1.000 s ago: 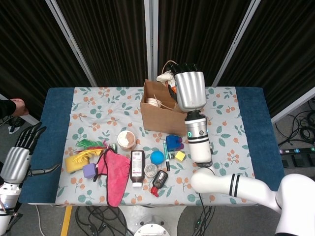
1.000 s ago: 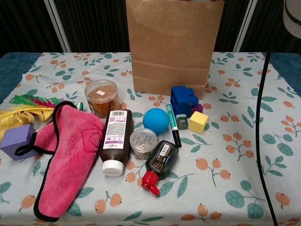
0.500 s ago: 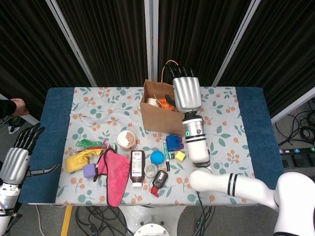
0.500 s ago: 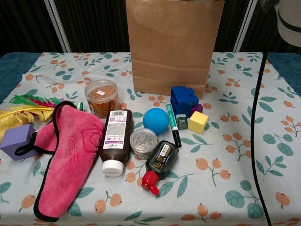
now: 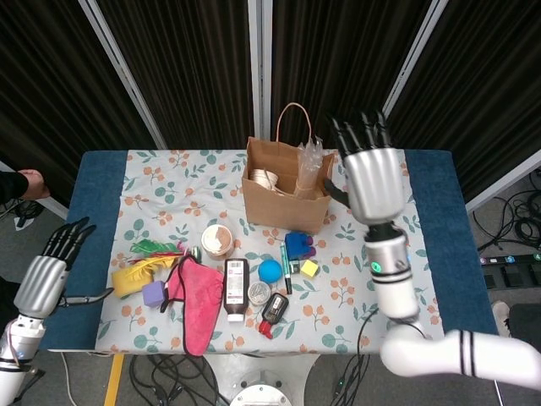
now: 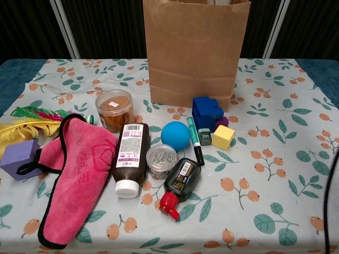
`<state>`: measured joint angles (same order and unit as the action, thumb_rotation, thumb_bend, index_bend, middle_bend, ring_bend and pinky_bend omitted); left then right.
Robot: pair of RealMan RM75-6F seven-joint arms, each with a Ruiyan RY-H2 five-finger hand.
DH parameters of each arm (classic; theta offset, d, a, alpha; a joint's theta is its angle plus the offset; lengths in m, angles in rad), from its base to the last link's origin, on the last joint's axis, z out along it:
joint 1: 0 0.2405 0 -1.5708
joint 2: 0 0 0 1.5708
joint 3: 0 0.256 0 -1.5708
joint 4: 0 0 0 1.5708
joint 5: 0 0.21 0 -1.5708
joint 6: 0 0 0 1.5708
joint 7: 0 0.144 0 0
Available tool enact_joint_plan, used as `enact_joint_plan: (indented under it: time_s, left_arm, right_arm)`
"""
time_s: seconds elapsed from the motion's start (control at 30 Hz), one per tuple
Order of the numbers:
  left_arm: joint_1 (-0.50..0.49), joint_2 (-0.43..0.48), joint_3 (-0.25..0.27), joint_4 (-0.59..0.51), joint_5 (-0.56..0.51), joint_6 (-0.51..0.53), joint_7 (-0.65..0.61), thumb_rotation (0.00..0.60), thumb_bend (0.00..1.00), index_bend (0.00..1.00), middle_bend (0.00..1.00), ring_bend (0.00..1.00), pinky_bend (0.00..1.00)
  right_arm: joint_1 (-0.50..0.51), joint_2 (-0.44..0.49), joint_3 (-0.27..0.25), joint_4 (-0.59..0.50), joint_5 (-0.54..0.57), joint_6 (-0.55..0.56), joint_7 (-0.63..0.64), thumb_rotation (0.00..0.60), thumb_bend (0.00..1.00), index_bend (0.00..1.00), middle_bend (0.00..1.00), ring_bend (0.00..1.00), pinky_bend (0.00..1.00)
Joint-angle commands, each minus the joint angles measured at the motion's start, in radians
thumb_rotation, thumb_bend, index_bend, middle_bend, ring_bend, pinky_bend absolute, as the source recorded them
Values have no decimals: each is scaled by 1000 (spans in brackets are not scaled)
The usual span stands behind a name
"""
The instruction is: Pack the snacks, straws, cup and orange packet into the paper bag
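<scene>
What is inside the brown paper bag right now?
From above, the paper bag shows a pale round cup and crinkly clear plastic wrapping poking out. Anything deeper is hidden by the bag's walls.

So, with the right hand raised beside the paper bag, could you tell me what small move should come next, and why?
Probably bring the right hand back toward the robot's body to rest. It is open, holds nothing, and stands clear to the right of the paper bag, which already holds a cup and a clear packet. What remains on the table looks like non-task clutter.
</scene>
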<state>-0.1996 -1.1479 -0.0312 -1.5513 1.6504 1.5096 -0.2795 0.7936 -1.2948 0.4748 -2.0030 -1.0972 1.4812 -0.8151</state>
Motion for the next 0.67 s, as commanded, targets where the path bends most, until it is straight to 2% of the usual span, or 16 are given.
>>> enact_joint_plan:
  time_s: [0.03,0.1,0.13,0.27,0.33,0.43,0.53,0.67]
  left_arm:
    - [-11,-3,18,-1,18,-25,17,219,0,56,39,27,69]
    - [-13,-4,28,-4,23,-35,25,219,0,56,39,27,69]
    - [-13,-5,34,-7,26,-39,30,219,0,56,39,28,69]
    - [-9,-2,50,-14,40,-42,52,220,0,56,39,28,69]
    - [-7,2,57,-19,46,-41,61,219,0,56,39,28,69]
    - [3,6,71,-20,56,-33,69,217,0,55,39,28,69]
    - [19,0,87,-14,60,-23,73,217,0,56,39,27,69]
    - [36,-9,100,-5,62,-10,78,218,0,55,39,28,69]
  right_arm:
    - [-371,326,-329,-104,-348,201,-24,600,47,136,221,48,4]
    - [-467,344,-416,-29,-402,249,40,600,75,131,195,22,0]
    - [-523,341,-465,19,-409,268,114,600,75,128,184,14,0]
    - [-657,312,-572,189,-383,263,379,600,71,108,145,0,0]
    - [-703,280,-597,288,-388,264,506,600,66,97,136,0,0]
    - [-749,234,-605,427,-418,285,640,600,65,83,124,0,0]
    - [-780,195,-601,526,-430,299,695,600,61,49,95,0,0]
    - [-796,176,-580,570,-432,298,748,600,57,30,76,0,0]
